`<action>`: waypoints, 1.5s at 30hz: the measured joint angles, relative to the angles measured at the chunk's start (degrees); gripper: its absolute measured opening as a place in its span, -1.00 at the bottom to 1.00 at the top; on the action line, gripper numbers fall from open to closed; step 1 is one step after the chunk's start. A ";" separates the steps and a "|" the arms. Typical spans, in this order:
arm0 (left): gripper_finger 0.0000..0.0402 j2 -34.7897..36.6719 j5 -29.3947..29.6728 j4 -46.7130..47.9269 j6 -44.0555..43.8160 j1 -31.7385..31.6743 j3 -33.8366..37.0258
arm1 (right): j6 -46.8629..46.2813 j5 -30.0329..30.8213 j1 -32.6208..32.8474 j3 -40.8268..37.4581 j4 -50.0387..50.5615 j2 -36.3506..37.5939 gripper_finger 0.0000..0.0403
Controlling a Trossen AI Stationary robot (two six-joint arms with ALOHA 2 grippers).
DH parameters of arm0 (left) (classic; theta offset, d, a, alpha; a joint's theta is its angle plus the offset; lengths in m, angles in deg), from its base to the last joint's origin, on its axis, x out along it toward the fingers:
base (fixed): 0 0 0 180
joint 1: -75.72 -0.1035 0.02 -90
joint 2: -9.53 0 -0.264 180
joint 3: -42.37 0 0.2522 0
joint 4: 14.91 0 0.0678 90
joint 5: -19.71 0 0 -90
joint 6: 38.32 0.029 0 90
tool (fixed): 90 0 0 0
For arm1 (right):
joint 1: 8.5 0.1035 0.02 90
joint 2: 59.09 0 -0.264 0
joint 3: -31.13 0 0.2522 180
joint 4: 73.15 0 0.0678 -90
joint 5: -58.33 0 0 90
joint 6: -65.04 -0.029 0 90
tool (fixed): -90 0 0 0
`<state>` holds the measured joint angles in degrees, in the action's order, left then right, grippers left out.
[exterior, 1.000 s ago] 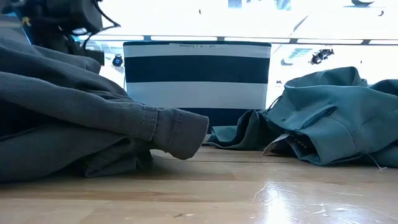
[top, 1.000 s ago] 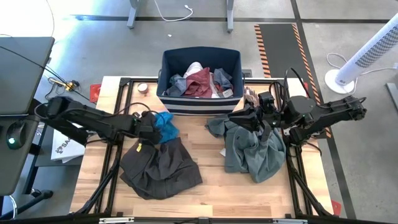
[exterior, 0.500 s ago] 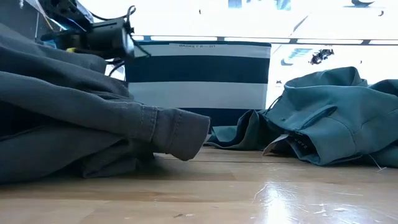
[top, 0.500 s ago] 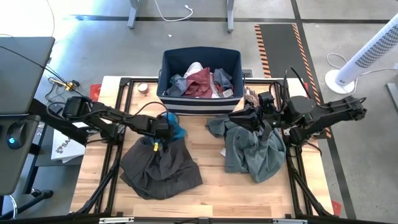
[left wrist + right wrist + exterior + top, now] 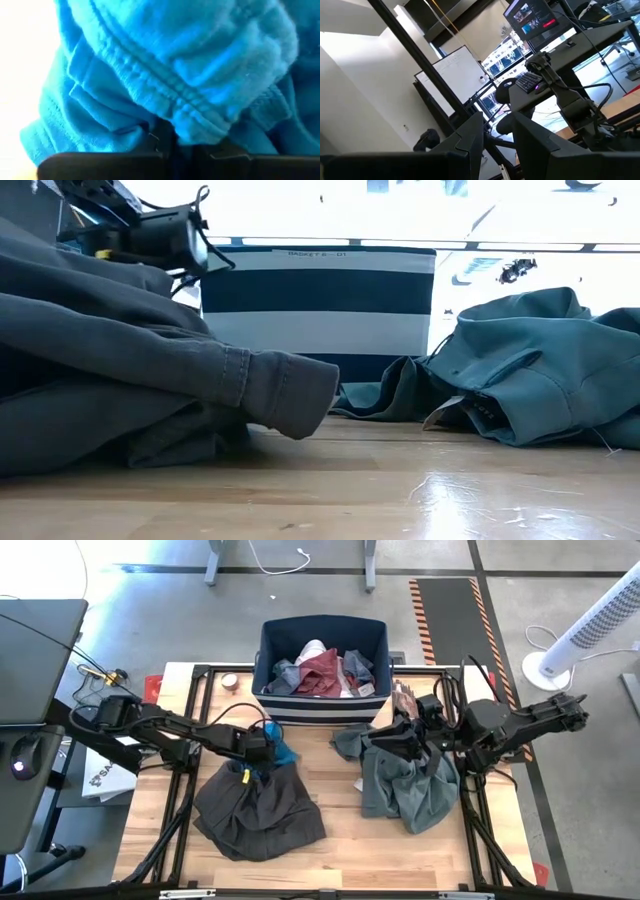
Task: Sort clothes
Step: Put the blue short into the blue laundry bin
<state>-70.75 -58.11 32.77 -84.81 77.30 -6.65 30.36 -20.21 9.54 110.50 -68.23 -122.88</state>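
My left gripper is shut on a bright blue piece, which fills the left wrist view. It is over the far edge of the dark grey-brown trousers, which lie in a heap at the table's left. The grey-green shirt lies crumpled at the right. My right gripper is over the shirt's far left part, level, pointing toward the table's left. Its fingers are slightly apart and hold nothing. The navy striped bin holds maroon, white and grey clothes. My left gripper pinches bunched folds of the blue piece beside a stitched hem between its two fingers. It comes from the table's left. The cloth bulges out past the fingers and hides their tips. Whether it still rests on the trousers I cannot tell.
The bin stands at the table's far middle edge. Bare wood lies between the two heaps and along the near edge. A small round object sits at the far left corner. A white fan stands on the floor to the right.
My left gripper has moved toward the table's right, come down and shut on the blue piece at the far edge of the trousers. The trousers' cuff has shifted slightly. My right gripper has moved a little toward the near edge.
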 joint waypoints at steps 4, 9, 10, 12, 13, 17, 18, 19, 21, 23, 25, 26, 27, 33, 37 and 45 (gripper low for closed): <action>-0.90 5.73 3.83 3.92 -1.37 0.05 0.31 | 0.01 0.00 0.14 0.00 0.00 0.00 -0.51; -0.92 15.62 7.16 3.89 -1.02 2.25 0.17 | 0.16 -0.02 0.14 0.00 0.02 0.00 -0.51; -0.92 17.76 8.14 3.29 -1.06 2.89 0.08 | 0.16 0.00 0.14 0.00 0.02 0.00 -0.51; -0.92 22.08 10.79 2.55 -2.08 4.09 0.04 | 0.26 -0.01 0.04 0.00 0.02 0.00 -0.51; -0.92 24.09 12.24 2.21 -2.84 4.62 0.04 | 0.55 -0.02 -0.04 0.00 0.02 0.00 -0.51; -0.92 31.70 18.19 -1.62 -5.30 6.58 0.02 | 1.63 0.44 -0.04 0.00 0.02 0.00 -0.51; -0.92 33.22 19.42 -3.65 -4.97 7.00 0.01 | 1.72 0.52 -0.04 0.00 0.02 0.00 -0.51; -0.92 34.65 20.50 -5.71 -4.18 7.35 -0.01 | 1.72 0.55 -0.04 0.00 0.02 0.00 -0.51; -0.92 37.04 22.86 -10.23 -3.48 7.83 -0.04 | 2.10 0.58 -0.04 0.00 0.03 0.00 -0.51; -0.92 38.77 25.16 -14.57 -4.05 7.96 -0.07 | 2.44 0.62 -0.04 0.00 0.04 0.00 -0.51; -0.92 39.85 26.65 -21.26 -4.26 7.93 -0.07 | 2.59 0.70 -0.04 0.00 0.04 0.00 -0.51; -0.92 40.12 26.81 -25.68 -3.56 7.92 -0.07 | 2.61 0.74 -0.04 0.00 0.04 0.00 -0.51; -0.92 40.18 26.83 -30.82 -2.53 7.92 -0.07 | 2.61 0.74 -0.04 0.00 0.04 0.00 -0.51; -0.92 39.18 30.88 -59.40 9.34 8.20 -1.64 | 2.61 0.76 -0.04 0.00 0.04 0.00 -0.51; -0.92 37.53 35.21 -60.14 16.86 6.93 -8.08 | 2.61 0.79 -0.04 0.00 0.04 0.00 -0.51; -0.92 29.90 30.46 -42.80 27.61 -2.15 -24.87 | 2.61 0.84 -0.04 0.00 0.06 0.00 -0.51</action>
<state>-40.85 -27.64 -10.03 -57.20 75.14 -31.52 32.97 -19.37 9.50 110.50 -68.18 -122.88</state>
